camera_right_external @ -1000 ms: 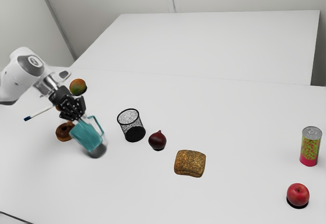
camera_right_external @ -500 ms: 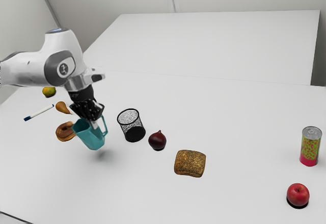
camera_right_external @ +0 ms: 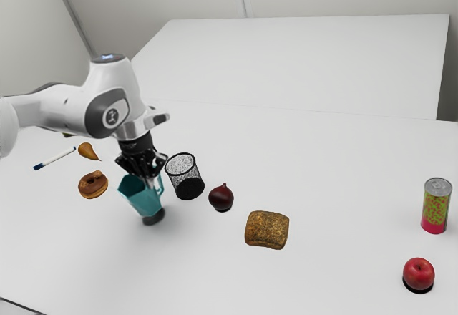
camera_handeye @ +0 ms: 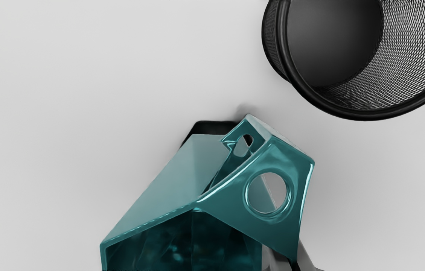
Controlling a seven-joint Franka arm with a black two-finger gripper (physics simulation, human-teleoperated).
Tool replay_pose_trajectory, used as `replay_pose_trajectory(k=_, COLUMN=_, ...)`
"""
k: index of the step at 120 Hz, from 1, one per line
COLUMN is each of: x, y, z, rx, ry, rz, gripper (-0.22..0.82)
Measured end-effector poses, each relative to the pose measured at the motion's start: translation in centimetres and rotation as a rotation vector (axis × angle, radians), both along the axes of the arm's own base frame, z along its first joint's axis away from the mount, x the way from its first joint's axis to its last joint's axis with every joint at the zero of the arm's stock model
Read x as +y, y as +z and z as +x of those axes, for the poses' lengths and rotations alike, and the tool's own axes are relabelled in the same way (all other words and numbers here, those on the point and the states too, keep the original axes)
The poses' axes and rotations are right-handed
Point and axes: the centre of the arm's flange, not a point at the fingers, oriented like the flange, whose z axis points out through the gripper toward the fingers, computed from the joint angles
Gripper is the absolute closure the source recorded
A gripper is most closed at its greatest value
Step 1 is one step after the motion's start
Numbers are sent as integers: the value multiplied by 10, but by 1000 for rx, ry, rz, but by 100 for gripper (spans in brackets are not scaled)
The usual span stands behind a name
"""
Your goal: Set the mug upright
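Our black two-finger gripper (camera_right_external: 151, 180) is closed on the glossy teal, faceted mug (camera_right_external: 141, 196), pinching it at the rim beside the handle. The mug is tilted, with its mouth leaning toward the exterior view's left and its handle on the side of the black wire-mesh cup (camera_right_external: 189, 188). A dark shadow lies directly below the mug's base; we cannot tell whether the base touches the white table (camera_right_external: 215, 279). In the wrist view, the mesh cup is near the handle, apart from it.

Surrounding items, exterior view:
- Left of the mug: a brown ring-shaped doughnut (camera_right_external: 93, 186), a brownish-orange pear (camera_right_external: 86, 150) and a white marker with dark blue ends (camera_right_external: 55, 158).
- Right of the mesh cup: a dark red, round onion (camera_right_external: 221, 197), then a golden-brown, square bread roll (camera_right_external: 267, 230).
- Far right: an upright green-and-pink can (camera_right_external: 436, 206) and a red, round apple (camera_right_external: 418, 273).
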Motion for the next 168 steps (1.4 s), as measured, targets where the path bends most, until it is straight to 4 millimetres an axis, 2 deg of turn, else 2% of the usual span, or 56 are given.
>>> replay_pose_trajectory(k=27, x=-9, y=-17, z=7, rx=-6, ry=67, rz=9, gripper=79)
replay_pose_trajectory(k=58, x=-10, y=-33, z=13, rx=-4, ry=136, rz=13, gripper=78)
replay_pose_trajectory(k=76, x=-16, y=-28, z=13, rx=-16, ry=152, rz=12, gripper=44)
replay_pose_trajectory(k=84, x=-21, y=-23, z=12, rx=-25, ry=151, rz=12, gripper=32)
replay_pose_trajectory(k=98, x=-26, y=-2, z=11, rx=-56, ry=157, rz=11, gripper=19)
replay_pose_trajectory(k=115, x=-24, y=33, z=15, rx=-99, ry=173, rz=9, gripper=10)
replay_pose_trajectory(k=144, x=-23, y=94, z=42, rx=-164, ry=100, rz=19, gripper=3)
replay_pose_trajectory(k=158, x=-22, y=126, z=62, rx=-188, ry=62, rz=31, gripper=2)
replay_pose_trajectory(k=168, x=-21, y=142, z=71, rx=-197, ry=42, rz=36, gripper=1)
